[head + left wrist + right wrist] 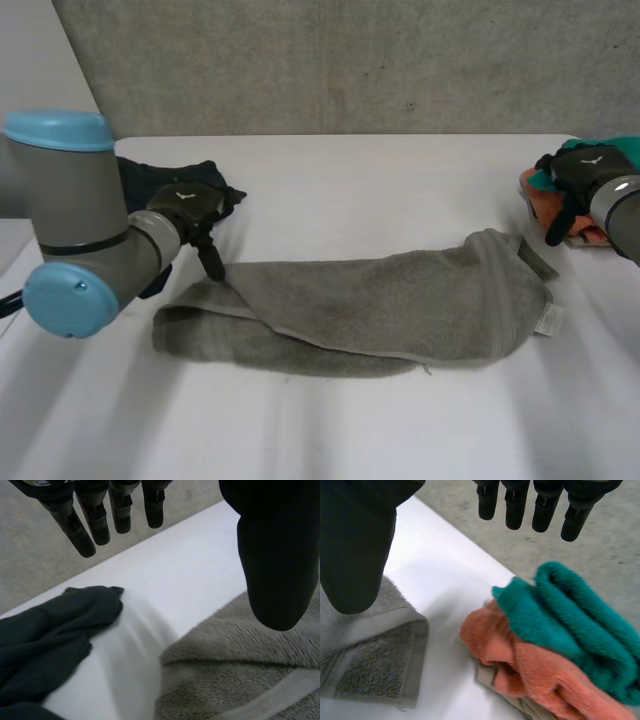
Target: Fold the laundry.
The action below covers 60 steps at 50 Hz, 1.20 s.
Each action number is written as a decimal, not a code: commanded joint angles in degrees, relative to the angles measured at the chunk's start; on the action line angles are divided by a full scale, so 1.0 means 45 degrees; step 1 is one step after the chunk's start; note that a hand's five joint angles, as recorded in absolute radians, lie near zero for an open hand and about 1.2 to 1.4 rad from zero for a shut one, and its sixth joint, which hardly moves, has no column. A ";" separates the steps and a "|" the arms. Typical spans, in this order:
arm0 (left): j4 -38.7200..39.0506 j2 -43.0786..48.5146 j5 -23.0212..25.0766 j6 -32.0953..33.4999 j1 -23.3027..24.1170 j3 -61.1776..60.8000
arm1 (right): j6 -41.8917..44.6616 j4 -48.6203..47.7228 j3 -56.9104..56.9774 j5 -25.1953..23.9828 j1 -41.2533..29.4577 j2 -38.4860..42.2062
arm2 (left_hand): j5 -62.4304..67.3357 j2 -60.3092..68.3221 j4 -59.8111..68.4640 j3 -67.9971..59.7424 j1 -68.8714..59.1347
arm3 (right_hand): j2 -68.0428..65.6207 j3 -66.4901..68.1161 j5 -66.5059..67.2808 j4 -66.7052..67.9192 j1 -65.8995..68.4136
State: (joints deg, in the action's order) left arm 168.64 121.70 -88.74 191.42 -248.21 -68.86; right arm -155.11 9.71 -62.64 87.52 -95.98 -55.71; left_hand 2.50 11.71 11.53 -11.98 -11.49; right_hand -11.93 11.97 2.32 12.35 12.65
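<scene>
A grey towel (380, 305) lies folded lengthwise across the middle of the white table (400, 180). My left hand (190, 215) hovers open at the towel's left end, a fingertip just above its corner; in the left wrist view its fingers (95, 522) are straight and the towel (240, 670) lies under the thumb. My right hand (575, 175) hangs open past the towel's right end, above a cloth pile. Its fingers (540, 505) are spread with nothing between them, and the towel's hemmed corner (380, 665) sits below its thumb.
A dark navy cloth (165, 180) is bunched at the table's left rear, behind my left hand, seen too as a dark cloth (50, 635) in the left wrist view. A teal towel (570, 625) lies on an orange one (530, 670) at the table's right edge.
</scene>
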 commanded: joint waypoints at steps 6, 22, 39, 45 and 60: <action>0.1292 -0.1908 0.0500 0.0837 -0.0545 -0.3639 | -0.0260 0.1002 -0.4317 -0.2958 0.0294 -0.4373 | -0.0214 -0.0039 0.0001 0.0098 -0.0009 | -0.1250 0.1241 0.1163 0.1157 0.1088; 0.3617 -0.0229 0.0287 0.3419 -0.0819 -0.4288 | 0.0367 -0.1062 -0.9263 -0.4429 -0.0194 -0.4495 | 0.3901 0.4076 0.4116 -0.4017 -0.4124 | -0.2825 0.2815 0.2738 0.2731 0.2663; 0.3754 0.0612 0.0247 0.3419 -0.0721 -0.3604 | 0.0562 -0.2608 -0.9304 -0.3765 -0.0449 -0.3225 | 0.8680 0.8855 0.8895 -0.8796 -0.8903 | -1.5128 1.5119 1.5041 1.5034 1.4966; 0.3891 0.0651 0.0267 0.3439 -0.0702 -0.3565 | 0.0816 -0.2413 -0.9187 -0.3803 -0.0156 -0.3712 | 1.4288 1.4463 1.4503 -1.4404 -1.4511 | -1.5128 1.5119 1.5041 1.5034 1.4966; 0.4963 0.0925 0.0033 0.3244 -0.0585 -0.0487 | 0.2204 -0.2116 -0.4901 -0.3396 -0.0778 -0.2621 | 1.5000 1.5176 1.5215 -1.5117 -1.5223 | -1.5128 1.5119 1.5041 1.5034 1.4966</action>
State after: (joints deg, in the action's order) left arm 187.82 125.31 -87.75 206.65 -251.26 -80.82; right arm -145.85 2.89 -97.73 70.46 -96.82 -71.14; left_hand 56.47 68.39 68.29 -67.96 -65.96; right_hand -67.46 68.08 56.46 68.49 64.56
